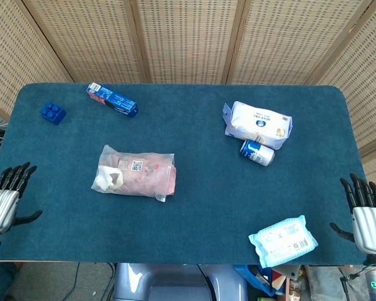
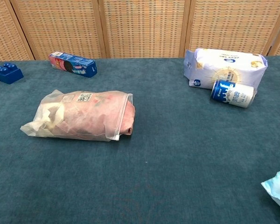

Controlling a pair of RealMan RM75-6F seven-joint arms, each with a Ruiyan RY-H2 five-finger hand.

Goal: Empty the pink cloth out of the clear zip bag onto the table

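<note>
The clear zip bag [image 1: 135, 172] [image 2: 81, 115] lies flat on the blue table, left of centre, with the pink cloth [image 1: 147, 175] [image 2: 100, 116] packed inside it. Its zip end faces right. My left hand [image 1: 5, 200] hovers at the table's left front edge, fingers spread, holding nothing, well left of the bag. My right hand [image 1: 365, 216] sits at the right front corner, fingers spread and empty, far from the bag. Neither hand appears in the chest view.
A blue toy brick [image 1: 52, 113] and a blue snack box [image 1: 112, 100] lie at the back left. A white pouch [image 1: 259, 124] and a blue can [image 1: 257, 152] sit at the right. A light-blue wipes pack [image 1: 282, 240] lies near the right front edge.
</note>
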